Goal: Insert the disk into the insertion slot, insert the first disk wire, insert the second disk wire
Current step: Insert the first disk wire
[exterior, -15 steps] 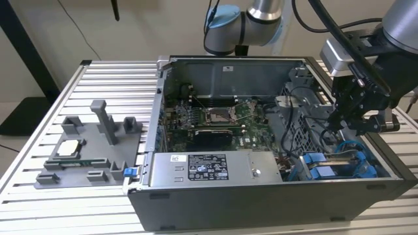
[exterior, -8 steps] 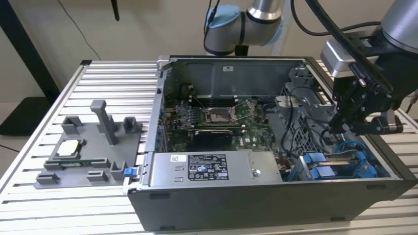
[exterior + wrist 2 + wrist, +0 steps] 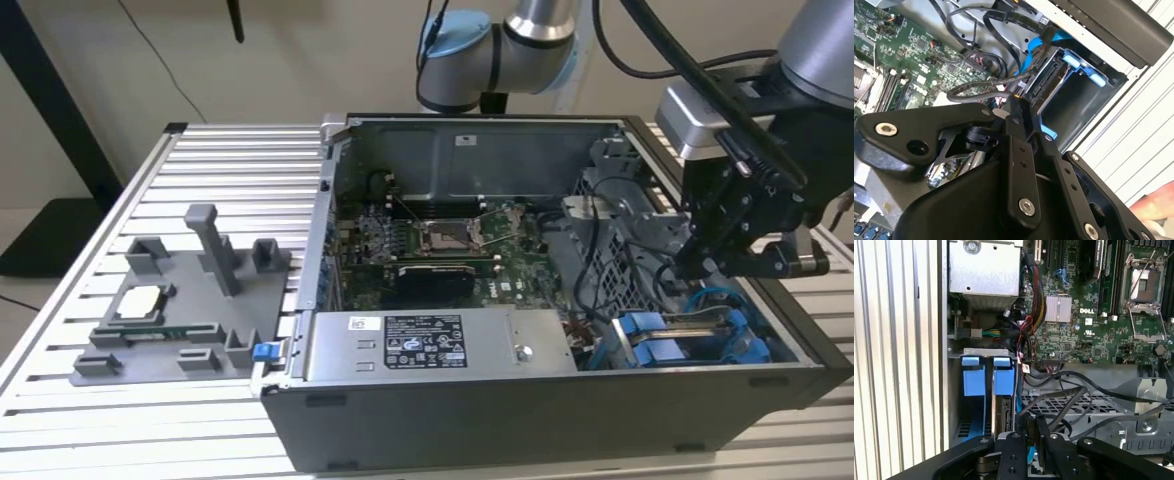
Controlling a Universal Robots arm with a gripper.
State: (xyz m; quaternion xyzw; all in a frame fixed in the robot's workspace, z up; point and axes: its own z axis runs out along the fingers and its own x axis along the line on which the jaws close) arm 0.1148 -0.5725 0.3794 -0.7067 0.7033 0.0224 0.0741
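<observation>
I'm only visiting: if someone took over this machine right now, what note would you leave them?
The gripper is low inside the open computer case, at the connector end of the silver-grey hard drive in its bright blue carrier. A black wire ends at its tip; whether it is gripped is unclear.
The disk sits in the grey metal drive bay with blue rails.
Done: disk insertion, it seems.
Left: I cannot confirm either wire is plugged in.

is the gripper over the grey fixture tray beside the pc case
No, the gripper hangs inside the open computer case, near the blue-railed insertion slot.
</observation>
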